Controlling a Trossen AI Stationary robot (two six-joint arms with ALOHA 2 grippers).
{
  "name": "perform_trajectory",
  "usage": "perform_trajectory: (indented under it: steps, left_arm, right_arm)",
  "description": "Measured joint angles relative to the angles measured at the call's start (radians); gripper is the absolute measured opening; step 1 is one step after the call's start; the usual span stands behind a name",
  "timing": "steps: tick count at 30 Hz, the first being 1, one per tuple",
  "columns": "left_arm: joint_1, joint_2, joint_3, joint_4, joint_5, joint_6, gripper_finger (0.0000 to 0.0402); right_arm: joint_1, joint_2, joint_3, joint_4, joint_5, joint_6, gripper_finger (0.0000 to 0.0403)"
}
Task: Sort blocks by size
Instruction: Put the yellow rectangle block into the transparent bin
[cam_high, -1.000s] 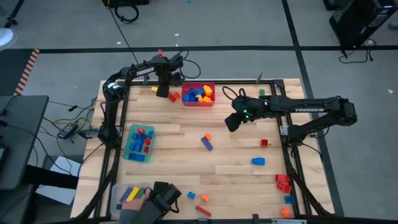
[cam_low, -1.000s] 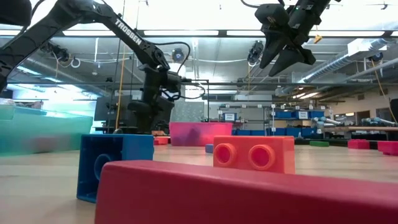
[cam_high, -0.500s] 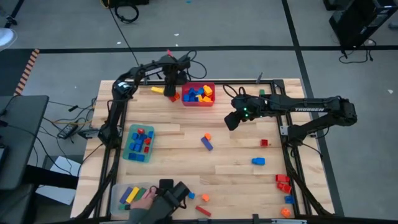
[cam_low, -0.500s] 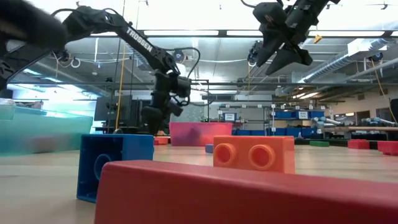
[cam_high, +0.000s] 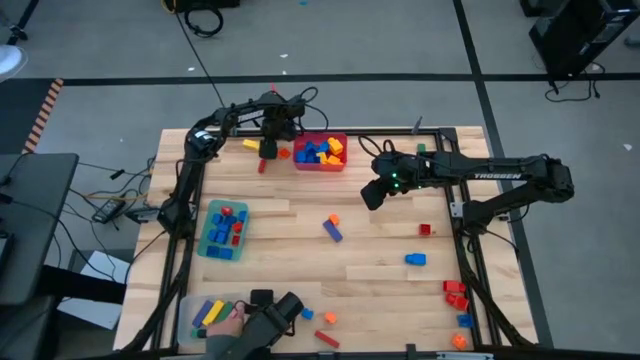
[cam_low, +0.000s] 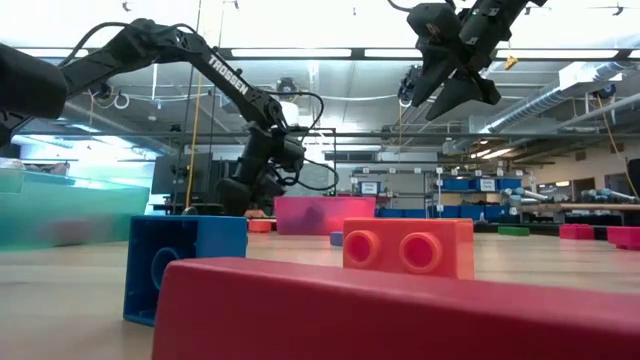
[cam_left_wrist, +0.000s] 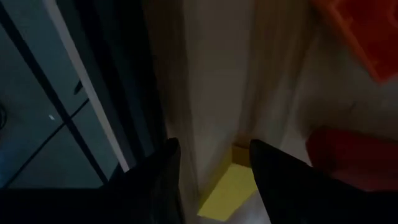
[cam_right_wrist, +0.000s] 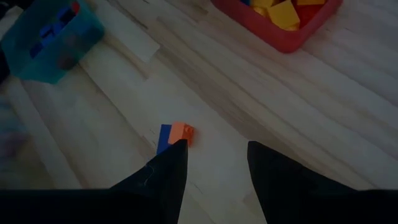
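- Many blocks lie spread over the wooden table: a blue bar with a small orange block touching its end near the middle, a blue block and a small red block toward the right side, and a cluster of red, blue and orange ones by the right front corner.
- More blocks fill the red bin at the far edge, the green bin on the left, and the clear bin at the front left corner.
- A yellow block, an orange block and a small red bar lie just beside the red bin.
- The left gripper hangs low among these three, fingers spread, nothing between them.
- The right gripper hovers high right of the red bin, fingers parted and empty.
- A person's hand reaches at the clear bin.
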Motion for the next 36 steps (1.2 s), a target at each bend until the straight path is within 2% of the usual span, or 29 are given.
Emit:
perform_trajectory:
  steps: [26, 31, 36]
  left_arm:
    - [0.026, 0.006, 0.000, -0.101, 0.035, 0.053, 0.0202]
    - [0.019, 0.006, 0.000, -0.101, 0.000, 0.050, 0.0202]
    - [0.021, 0.006, 0.000, -0.095, 0.011, 0.054, 0.0202]
  right_arm:
    - [-0.013, 0.000, 0.000, 0.000, -0.012, -0.019, 0.0181]
    - [-0.015, 0.000, 0.000, 0.000, -0.018, -0.019, 0.0181]
    - [-0.021, 0.000, 0.000, 0.002, -0.019, -0.020, 0.0181]
